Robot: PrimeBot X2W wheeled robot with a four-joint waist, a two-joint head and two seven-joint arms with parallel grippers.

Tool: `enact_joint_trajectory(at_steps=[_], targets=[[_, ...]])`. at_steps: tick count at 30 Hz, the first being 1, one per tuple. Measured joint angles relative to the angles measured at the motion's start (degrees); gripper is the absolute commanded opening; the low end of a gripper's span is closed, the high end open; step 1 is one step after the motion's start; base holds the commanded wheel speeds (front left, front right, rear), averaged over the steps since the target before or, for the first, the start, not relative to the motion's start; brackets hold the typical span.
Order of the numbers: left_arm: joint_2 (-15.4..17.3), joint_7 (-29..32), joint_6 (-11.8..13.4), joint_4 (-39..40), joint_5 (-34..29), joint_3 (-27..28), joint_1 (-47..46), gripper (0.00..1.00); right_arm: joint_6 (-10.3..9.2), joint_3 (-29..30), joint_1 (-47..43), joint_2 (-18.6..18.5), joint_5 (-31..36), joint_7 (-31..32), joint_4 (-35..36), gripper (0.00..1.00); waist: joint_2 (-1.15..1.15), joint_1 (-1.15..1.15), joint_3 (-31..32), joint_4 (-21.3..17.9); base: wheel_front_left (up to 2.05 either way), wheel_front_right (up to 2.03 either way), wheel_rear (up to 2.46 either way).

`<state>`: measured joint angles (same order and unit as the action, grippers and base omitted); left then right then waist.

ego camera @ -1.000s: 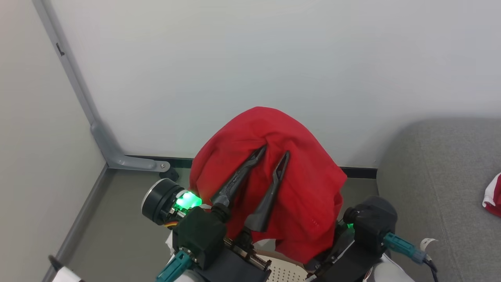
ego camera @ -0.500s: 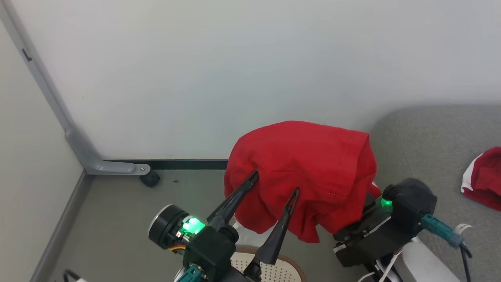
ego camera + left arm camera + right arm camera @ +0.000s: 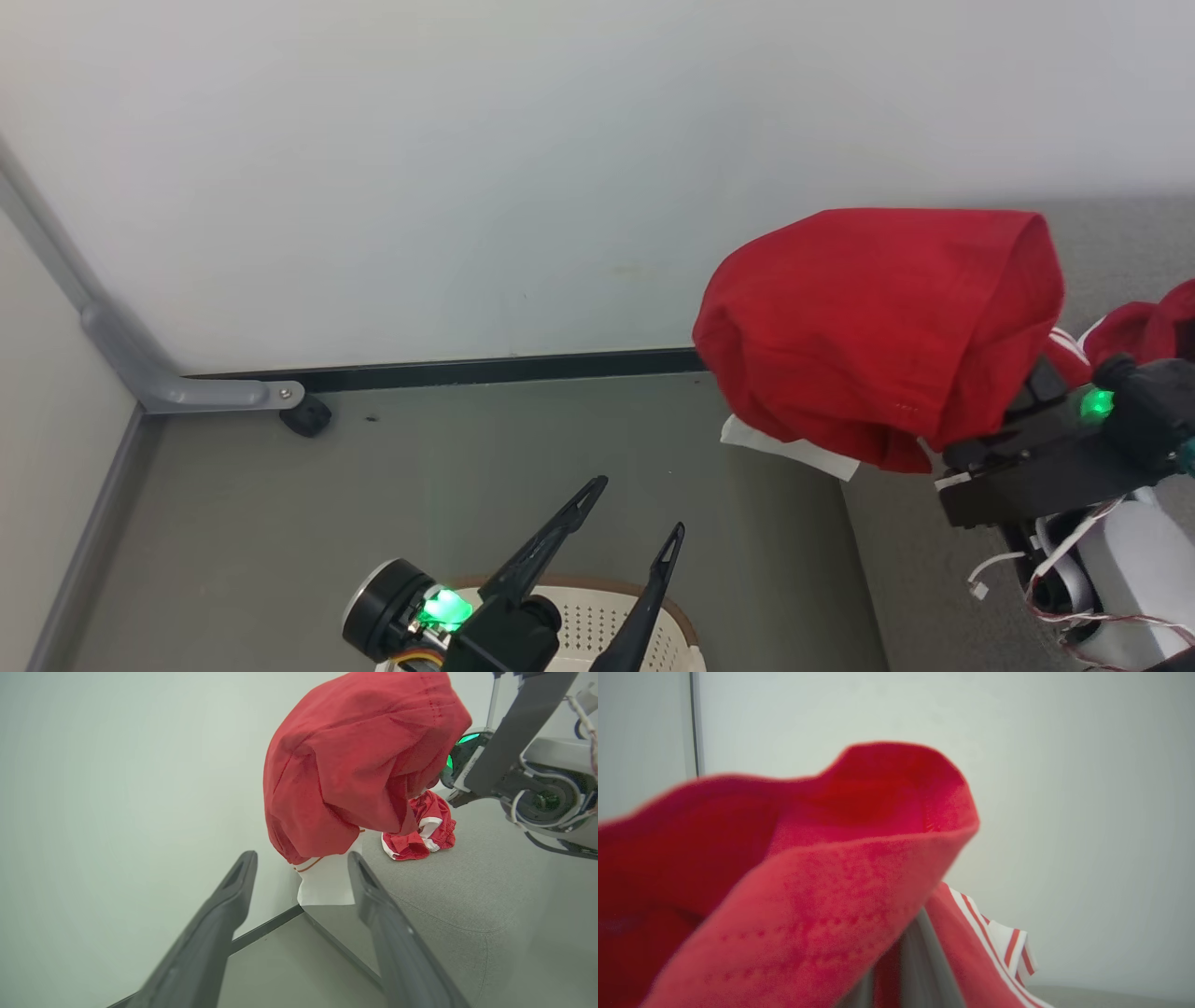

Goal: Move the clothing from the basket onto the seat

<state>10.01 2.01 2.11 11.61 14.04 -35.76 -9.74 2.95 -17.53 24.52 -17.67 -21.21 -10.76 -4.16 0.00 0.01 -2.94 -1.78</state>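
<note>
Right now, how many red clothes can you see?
2. One red garment hangs in the air from the right jaws, near the seat's edge. The other garment lies crumpled on the seat. None can be seen in the basket.

Plain white wall (image 3: 467, 140), black skirting strip (image 3: 485, 370), grey floor (image 3: 420, 467), grey metal bracket (image 3: 201, 394) at left

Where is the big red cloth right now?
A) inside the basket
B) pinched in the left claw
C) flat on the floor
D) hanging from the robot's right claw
D: the red cloth drapes over the shut right claw, up in the air by the grey seat, while the left claw stands open and empty over the basket.
</note>
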Motion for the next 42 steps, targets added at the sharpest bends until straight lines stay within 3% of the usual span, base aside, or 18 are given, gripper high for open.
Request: enact_joint_trajectory(at_steps=[9, 16, 29, 42], targets=[[0.8, 0.3, 0.9, 0.0, -1.1, -0.9, 1.2, 1.00, -2.54, 7.7, 2.1, -4.0, -1.2, -1.0, -0.1, 0.00, 0.00, 0.00, -3.6, -2.5, 0.00, 0.00, 0.00], [1.0, 0.2, 0.9, 0.5, -2.8, -1.3, 1.1, 1.00, -3.93, 11.0, 2.2, -4.7, -2.2, -1.8, 0.5, 0.00, 0.00, 0.00, -7.1, -4.7, 0.00, 0.00, 0.00], [3.2, 1.3, 0.3, 1.4, -4.6, -1.2, -2.0, 1.00, -5.03, 13.5, 4.3, -2.9, -4.1, -3.0, 0.6, 0.00, 0.00, 0.00, -12.9, -12.4, 0.00, 0.00, 0.00], [4.3, 3.5, -1.2, 2.0, -6.5, -1.5, -5.2, 1.00, -5.45, 21.0, 6.9, -4.4, -7.5, -3.5, -4.1, 0.00, 0.00, 0.00, -19.0, -19.0, 0.00, 0.00, 0.00]])
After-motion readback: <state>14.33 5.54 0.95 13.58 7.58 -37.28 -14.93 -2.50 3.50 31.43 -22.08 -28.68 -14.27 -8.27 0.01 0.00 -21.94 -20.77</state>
